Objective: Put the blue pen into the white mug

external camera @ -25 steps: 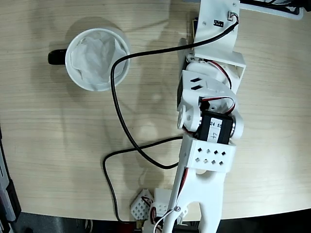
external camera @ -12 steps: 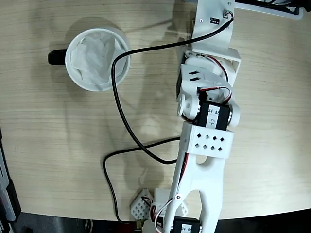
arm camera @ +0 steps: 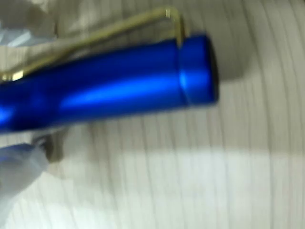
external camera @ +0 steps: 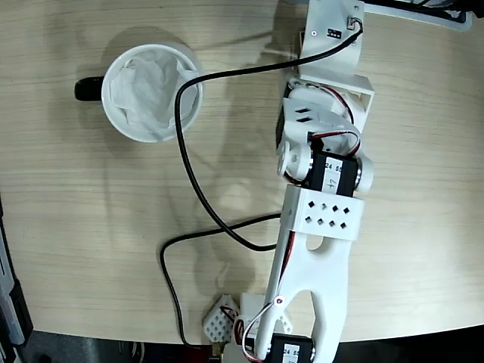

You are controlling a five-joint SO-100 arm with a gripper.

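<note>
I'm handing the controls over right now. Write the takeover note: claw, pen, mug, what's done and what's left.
Claw: not visible in the fixed view; the arm reaches toward the table's top edge. In the wrist view pale blurred shapes flank the pen, and the claw is open.
Blue pen: fills the wrist view close up, capped end with clip toward the right, wood table behind it. Whether it is gripped or lying on the table is unclear.
White mug: upper left in the fixed view, upright, crumpled paper inside, no pen in it. A black cable crosses its right rim.
Done: the claw is at the pen.
Left: complete the grasp, carry the pen left to the mug, drop it in.
</note>
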